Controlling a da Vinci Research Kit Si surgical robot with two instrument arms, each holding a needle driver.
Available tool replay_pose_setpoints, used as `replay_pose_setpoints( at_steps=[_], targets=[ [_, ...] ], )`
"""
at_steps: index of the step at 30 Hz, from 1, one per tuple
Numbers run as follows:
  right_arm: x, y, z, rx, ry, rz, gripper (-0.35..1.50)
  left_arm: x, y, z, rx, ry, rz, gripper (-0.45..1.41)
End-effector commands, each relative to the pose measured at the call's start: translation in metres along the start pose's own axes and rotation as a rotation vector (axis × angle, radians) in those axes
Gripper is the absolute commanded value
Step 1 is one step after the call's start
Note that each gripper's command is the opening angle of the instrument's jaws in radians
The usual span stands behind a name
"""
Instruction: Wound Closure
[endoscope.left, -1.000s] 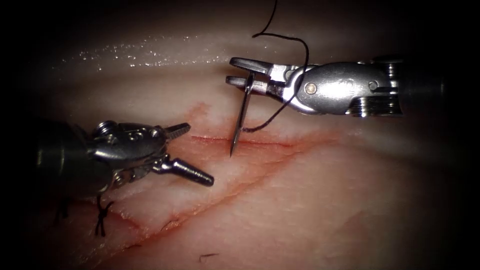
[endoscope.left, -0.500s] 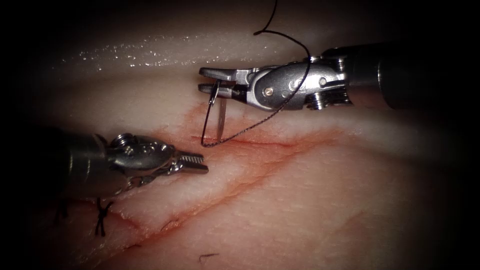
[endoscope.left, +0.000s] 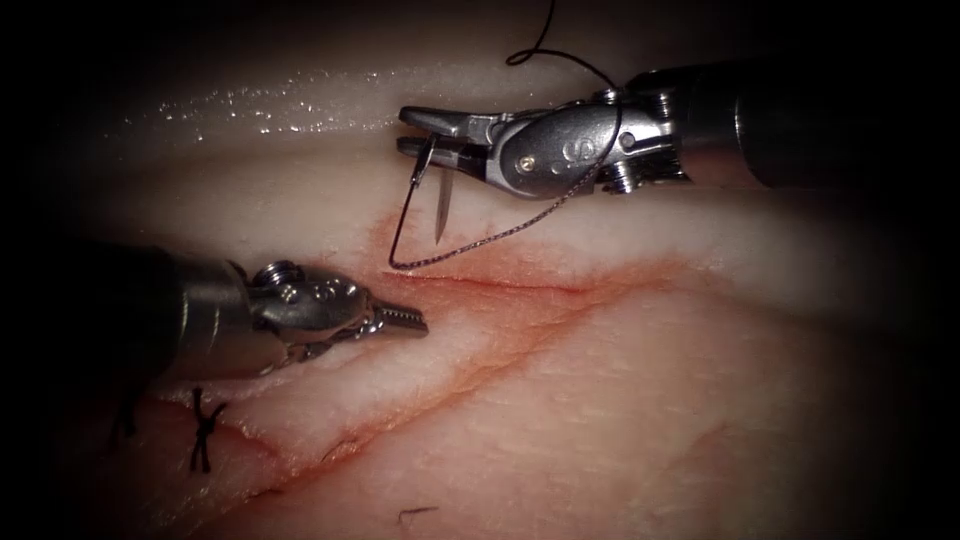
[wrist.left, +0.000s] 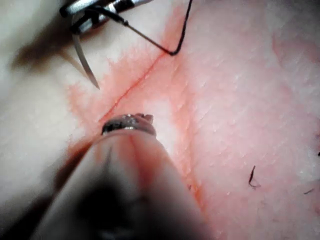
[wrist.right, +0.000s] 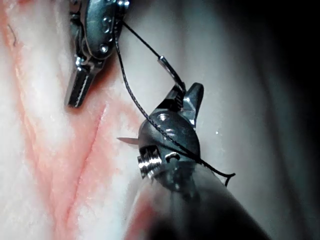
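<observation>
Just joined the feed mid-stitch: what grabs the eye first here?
The right end effector holds the needle near its thread end, its tip hanging free above the cut, not in the tissue. The thread loops from it down to the cut. The left end effector, shut and holding nothing, lies left of the needle.

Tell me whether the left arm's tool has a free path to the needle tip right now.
Probably yes. The needle hangs from the right tool, tip above the tissue and out of it. The left tool, jaws shut and holding nothing, lies below-left with bare tissue between; the thread loops close by.
</observation>
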Motion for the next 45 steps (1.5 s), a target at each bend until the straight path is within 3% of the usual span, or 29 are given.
replay_pose_setpoints(
  at_steps=[1,17,24,33,45],
  targets=[
    [-0.0003,-0.0001,0.0012,-0.003,0.003,-0.004,-0.35,0.0001,0.0000,0.0008,0.000,0.000,0.001,-0.05],
    [-0.0012,-0.0005,0.0015,-0.016,-0.013,-0.073,-0.35,0.0006,-0.0007,0.0012,-0.002,-0.002,-0.001,-0.06],
    [-0.0018,-0.0018,0.0019,-0.004,-0.031,-0.153,-0.35,0.0006,-0.0002,-0.0001,-0.016,-0.007,-0.002,-0.05],
    [-0.0037,-0.0078,0.0033,0.060,-0.064,-0.229,-0.35,-0.0009,0.0002,-0.0047,-0.038,-0.010,-0.011,-0.06],
    [-0.0044,-0.0131,0.0036,0.115,-0.032,-0.083,-0.35,-0.0020,-0.0007,-0.0052,-0.034,-0.019,-0.009,-0.10]
  ],
)
